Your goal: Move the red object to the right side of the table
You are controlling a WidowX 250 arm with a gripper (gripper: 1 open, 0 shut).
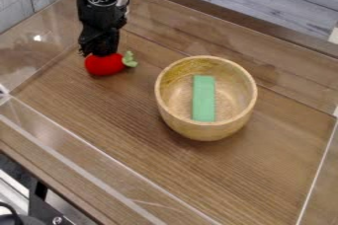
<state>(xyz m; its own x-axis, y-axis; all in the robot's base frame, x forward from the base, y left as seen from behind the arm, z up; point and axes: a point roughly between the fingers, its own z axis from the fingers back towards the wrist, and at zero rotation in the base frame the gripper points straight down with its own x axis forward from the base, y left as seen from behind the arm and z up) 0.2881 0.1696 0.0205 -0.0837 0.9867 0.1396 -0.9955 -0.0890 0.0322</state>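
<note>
The red object (106, 65), a small round toy fruit with a pale green leafy tip pointing right, lies on the left part of the brown wood-grain table (119, 140). My black gripper (97, 49) comes down from above onto its upper rear edge. The fingers are drawn close together and pinch the fruit's top. The contact itself is partly hidden behind the fingers.
A wooden bowl (172, 111) stands right of the fruit and holds a flat green block (205, 98). Clear acrylic walls edge the table, one close on the left (34, 46). Bare wood lies in front and to the far right.
</note>
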